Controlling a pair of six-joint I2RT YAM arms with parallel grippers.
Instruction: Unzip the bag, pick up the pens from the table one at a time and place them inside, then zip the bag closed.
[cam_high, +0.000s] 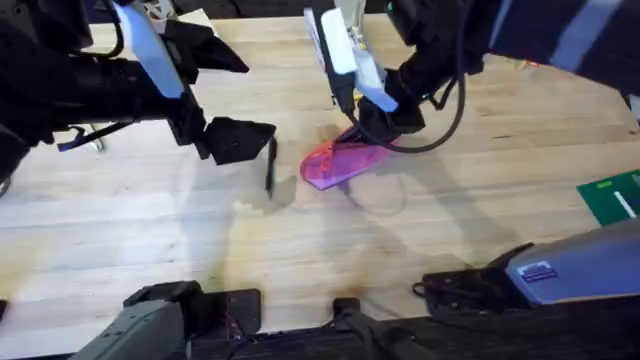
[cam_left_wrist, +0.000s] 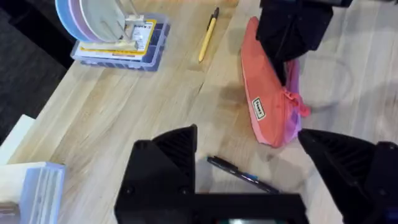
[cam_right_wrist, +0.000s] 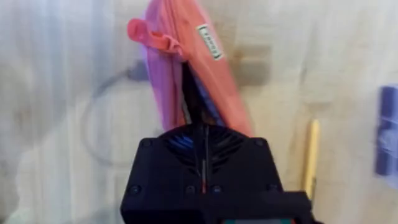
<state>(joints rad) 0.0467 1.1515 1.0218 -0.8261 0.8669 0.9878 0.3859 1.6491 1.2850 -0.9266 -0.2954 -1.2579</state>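
Here, the black pen is seen lying flat on the light wooden counter, about midway between its left and right edges, bracketed by the left pincer, whose fingers are spread wide apart above it. The pink bag rests on the counter just beside it toward the right edge, its open mouth entered by the tips of the closed right pincer, with a dark slit of opened zipper visible along the top and the reddish pull tab hanging at the free end. The pick is judged best made by lowering the open fingers squarely across the pen's middle, so that it is not rolled or tipped on closing; the bag is best kept steady so that its mouth is not allowed to fold shut. The yellow pen is left on the counter near the bag, still to be collected. A clear organiser box with plates stacked upright on it is seen by one counter edge, a green item by the right edge, and dark floor beyond.
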